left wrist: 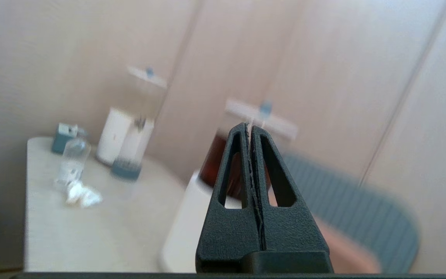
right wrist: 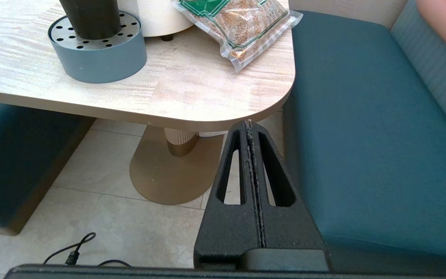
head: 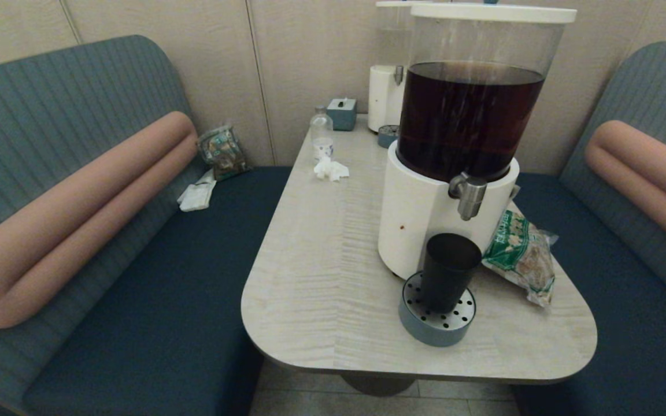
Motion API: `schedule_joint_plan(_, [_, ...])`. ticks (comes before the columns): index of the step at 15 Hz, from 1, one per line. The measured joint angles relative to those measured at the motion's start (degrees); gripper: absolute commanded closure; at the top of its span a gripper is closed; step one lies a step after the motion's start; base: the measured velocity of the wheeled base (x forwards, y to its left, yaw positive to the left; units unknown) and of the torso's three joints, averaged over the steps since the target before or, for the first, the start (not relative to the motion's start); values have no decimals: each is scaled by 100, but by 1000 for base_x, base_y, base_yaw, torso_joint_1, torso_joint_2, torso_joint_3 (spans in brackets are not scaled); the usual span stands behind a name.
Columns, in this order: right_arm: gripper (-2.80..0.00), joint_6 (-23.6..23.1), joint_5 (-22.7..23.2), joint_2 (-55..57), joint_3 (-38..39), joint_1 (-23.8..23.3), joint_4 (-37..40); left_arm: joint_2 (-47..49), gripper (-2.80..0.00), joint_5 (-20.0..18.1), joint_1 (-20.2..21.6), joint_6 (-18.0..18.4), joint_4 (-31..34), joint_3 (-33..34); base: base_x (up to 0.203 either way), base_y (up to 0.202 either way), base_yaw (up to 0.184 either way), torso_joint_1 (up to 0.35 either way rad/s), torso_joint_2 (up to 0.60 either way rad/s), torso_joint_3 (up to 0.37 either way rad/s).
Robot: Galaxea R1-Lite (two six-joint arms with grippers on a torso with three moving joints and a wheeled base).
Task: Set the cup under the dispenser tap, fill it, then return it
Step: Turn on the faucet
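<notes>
Our right gripper (right wrist: 249, 124) hangs below the table edge (right wrist: 192, 116), out beside the bench seat, its fingers pressed together on nothing. Our left gripper (left wrist: 249, 127) is likewise closed and empty, raised well off the table and pointing toward the dispensers. Neither shows in the head view, so we read both arms as pulled back.

The cup (head: 447, 271) stands upright on the perforated drip tray (head: 425, 332), right in front of the big dispenser's white base (head: 414, 225), with the brushed-silver tap (head: 469, 196) above it. From the head view the tap's spout seems to sit slightly toward the right of the cup's rim; we cannot tell whether the cup holds any drink.

We judge the step in hand to be working the tap or fetching the cup. To do it well, we should open the fingers before approaching, come in level from the front and clear the snack bag (head: 521, 254) lying just right of the tray. Grip the cup at mid-height, gently, and lift it straight so nothing spills
</notes>
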Motion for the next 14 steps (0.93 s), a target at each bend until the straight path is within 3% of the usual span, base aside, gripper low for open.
schedule_joint_plan(4, [0, 0, 0, 0, 0, 0, -1, -1259, 0, 367, 20, -779, 1932, -480, 0, 0, 0, 0, 0, 0])
schedule_joint_plan(6, [0, 0, 0, 0, 0, 0, -1, -1662, 0, 372, 5, -963, 2222, -512, 0, 0, 0, 0, 0, 0])
schedule_joint_plan(11, [0, 0, 7, 0, 0, 0, -1, -2558, 0, 370, -12, -1008, 2935, -498, 0, 0, 0, 0, 0, 0])
schedule_joint_plan(14, [0, 0, 2, 0, 0, 0, 1, -3240, 0, 373, -89, -952, 3732, -582, 0, 0, 0, 0, 0, 0])
